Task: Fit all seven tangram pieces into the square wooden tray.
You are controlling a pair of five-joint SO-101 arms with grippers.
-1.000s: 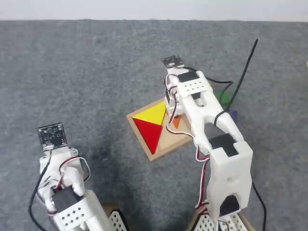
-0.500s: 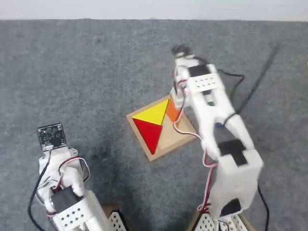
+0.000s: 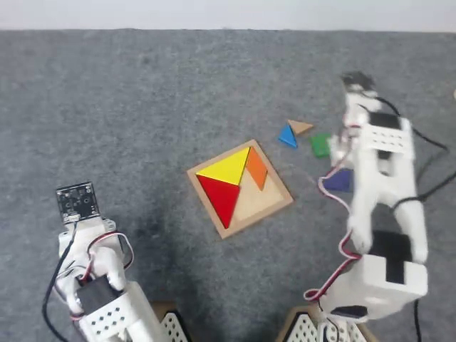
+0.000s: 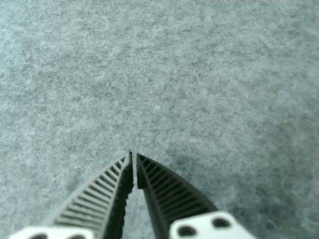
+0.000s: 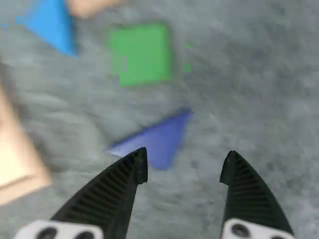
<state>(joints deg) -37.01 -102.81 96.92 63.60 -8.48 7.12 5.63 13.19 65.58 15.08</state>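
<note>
On grey carpet (image 3: pixel 128 107), wooden tray (image 3: pixel 262 204), pale wall (image 3: pixel 214 13)

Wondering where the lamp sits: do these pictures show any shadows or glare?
High view: a soft dark patch on the grey mat beside the left arm, no glare. Left wrist view: a faint shadow on the mat next to the left gripper. Lighting looks diffuse.

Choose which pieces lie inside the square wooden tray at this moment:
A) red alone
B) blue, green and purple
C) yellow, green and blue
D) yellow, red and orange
D: the yellow triangle, the red triangle and the orange piece lie inside the tray.
</note>
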